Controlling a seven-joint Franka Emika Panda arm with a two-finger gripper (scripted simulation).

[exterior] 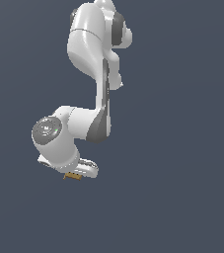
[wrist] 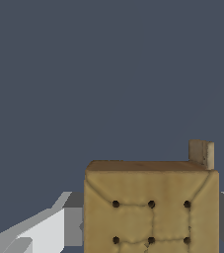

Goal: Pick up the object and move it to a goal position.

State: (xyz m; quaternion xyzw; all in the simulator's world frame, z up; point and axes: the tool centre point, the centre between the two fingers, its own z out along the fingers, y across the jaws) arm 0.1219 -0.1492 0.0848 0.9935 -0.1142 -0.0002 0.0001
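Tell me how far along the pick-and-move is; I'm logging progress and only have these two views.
Done, it seems: the grasp. The tan block fills the wrist view between the gripper's jaws, and in the exterior view it sits right under the white hand. In hand: carrying it. Left: reaching the goal position, which neither view marks, so the remaining travel cannot be judged.

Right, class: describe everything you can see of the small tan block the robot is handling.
The tan block is squarish, with a padded, quilted-looking face marked by seams and small dark dots in rows. A small tan stub sticks up at one top corner. In the wrist view it sits between the grey fingers of the pincer, which flank it on both sides. In the exterior view it is a tiny brown sliver under the white hand, far smaller than the pincer. Whether it rests on a surface cannot be told.
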